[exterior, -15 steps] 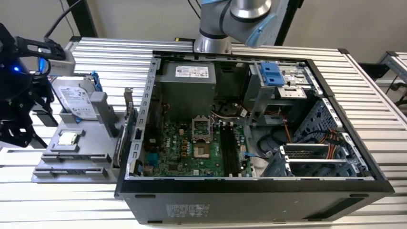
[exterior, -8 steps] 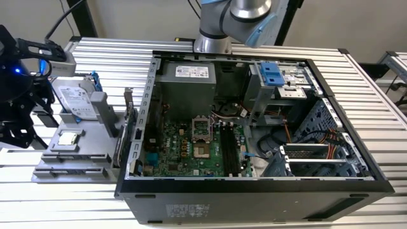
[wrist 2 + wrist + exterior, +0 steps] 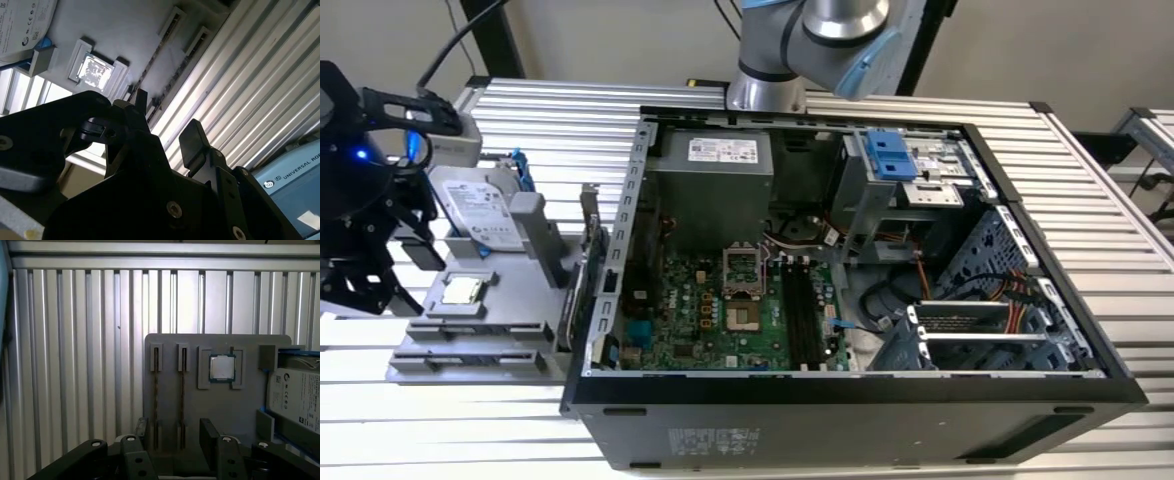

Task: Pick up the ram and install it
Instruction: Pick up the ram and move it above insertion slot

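Observation:
Two ram sticks stand on edge in the grey holder (image 3: 220,415): one thin dark ram stick (image 3: 156,395) and a second ram stick (image 3: 183,395) beside it. In the second wrist view a ram stick (image 3: 150,67) shows as a thin dark line. My gripper (image 3: 176,436) is open and holds nothing. It hangs above the holder's end, and both sticks show in the gap between its black fingers (image 3: 209,432). In the second wrist view the gripper (image 3: 167,125) is also open. In the exterior view the gripper (image 3: 384,268) hangs at the far left beside the holder (image 3: 480,300).
The holder also carries a small square silver chip (image 3: 222,367) and a silver hard drive (image 3: 299,400) with blue brackets. The open computer case (image 3: 854,385) fills the exterior view's middle, with black memory slots (image 3: 802,315) on its green board. Ribbed metal table (image 3: 75,365) lies all around.

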Available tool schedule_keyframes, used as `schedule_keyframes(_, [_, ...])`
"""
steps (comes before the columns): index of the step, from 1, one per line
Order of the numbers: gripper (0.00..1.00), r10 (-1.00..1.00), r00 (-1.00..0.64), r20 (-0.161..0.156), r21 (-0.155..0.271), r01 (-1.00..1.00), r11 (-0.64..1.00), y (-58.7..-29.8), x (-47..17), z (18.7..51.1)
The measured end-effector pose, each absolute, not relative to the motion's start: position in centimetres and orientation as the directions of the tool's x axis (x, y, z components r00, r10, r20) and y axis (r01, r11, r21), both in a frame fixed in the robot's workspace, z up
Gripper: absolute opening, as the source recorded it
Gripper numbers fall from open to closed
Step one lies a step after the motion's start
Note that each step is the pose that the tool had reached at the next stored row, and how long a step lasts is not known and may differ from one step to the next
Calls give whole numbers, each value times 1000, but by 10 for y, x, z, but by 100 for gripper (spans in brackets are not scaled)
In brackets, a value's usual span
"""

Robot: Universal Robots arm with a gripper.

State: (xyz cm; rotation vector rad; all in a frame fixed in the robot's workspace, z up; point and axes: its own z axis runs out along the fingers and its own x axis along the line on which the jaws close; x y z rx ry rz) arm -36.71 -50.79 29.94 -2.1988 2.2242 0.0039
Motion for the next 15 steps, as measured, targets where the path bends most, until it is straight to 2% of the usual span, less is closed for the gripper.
schedule_keyframes(15, [100,-1000,-13,-10,-2,-1000,13,-513,-367,292])
